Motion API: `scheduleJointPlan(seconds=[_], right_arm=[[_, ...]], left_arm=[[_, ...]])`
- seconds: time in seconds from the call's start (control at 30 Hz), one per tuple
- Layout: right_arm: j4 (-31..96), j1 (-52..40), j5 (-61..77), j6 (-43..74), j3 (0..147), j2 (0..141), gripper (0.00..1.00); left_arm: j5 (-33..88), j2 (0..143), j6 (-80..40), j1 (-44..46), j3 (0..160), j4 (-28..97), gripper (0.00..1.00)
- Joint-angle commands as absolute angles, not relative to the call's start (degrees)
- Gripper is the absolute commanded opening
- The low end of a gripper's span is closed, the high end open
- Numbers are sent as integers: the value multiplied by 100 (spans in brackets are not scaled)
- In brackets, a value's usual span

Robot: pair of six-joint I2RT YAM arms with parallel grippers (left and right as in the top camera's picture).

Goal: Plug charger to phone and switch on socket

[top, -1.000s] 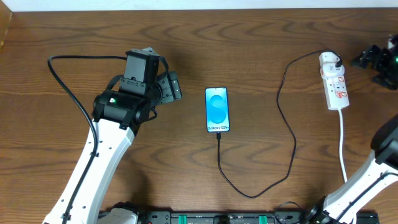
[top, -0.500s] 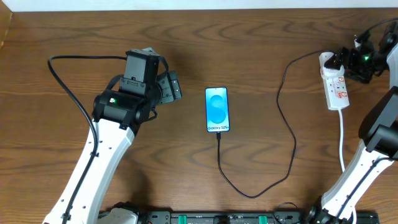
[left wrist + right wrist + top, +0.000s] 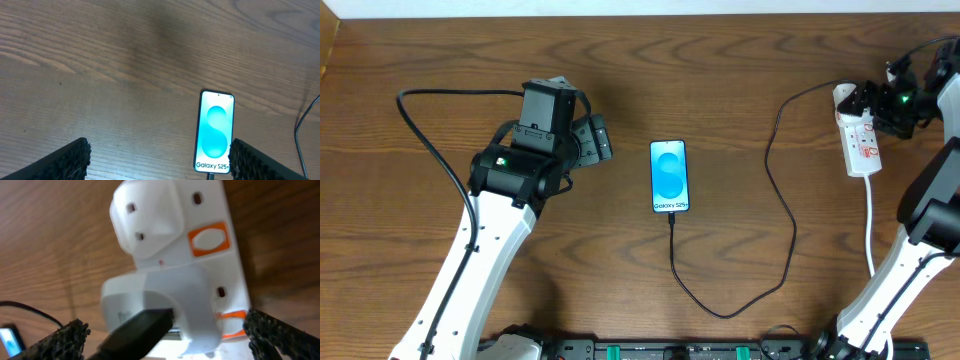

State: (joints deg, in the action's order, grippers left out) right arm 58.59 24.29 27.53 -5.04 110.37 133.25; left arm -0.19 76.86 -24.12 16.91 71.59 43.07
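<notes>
Socket (image 3: 212, 275) close up, filling the view, orange switch (image 3: 209, 239) on its face. Charger (image 3: 155, 292) plug head sits in it, black cable leaving toward lower left. Right gripper (image 3: 165, 341) jaws stand wide apart, one either side of the strip.

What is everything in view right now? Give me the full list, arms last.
table: one, brown wood, under everything
phone: one, blue screen, table centre
charger: one, black cable with white plug head, looping from phone's near end to socket's far end
socket: one, white strip with orange-red switches, right side
white cord: one, white, from the socket toward the near edge
left gripper: one, black, open, left of phone
right gripper: one, black, open, over the plug head
</notes>
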Motion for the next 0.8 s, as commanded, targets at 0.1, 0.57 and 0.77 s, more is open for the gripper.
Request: scheduleJointPlan(seconds=[0.1, 0.57, 0.77], right_arm=[[5876, 2353, 3234, -478, 10781, 13417, 99], [5905, 2357, 2797, -113, 10888, 13413, 89], [5955, 2357, 2777, -104, 10954, 13399, 88]], left_arm=[[-91, 7666, -2357, 1678, 7181, 4307, 88], [-91, 7666, -2357, 1678, 7181, 4307, 88], [-91, 7666, -2357, 1678, 7181, 4307, 88]])
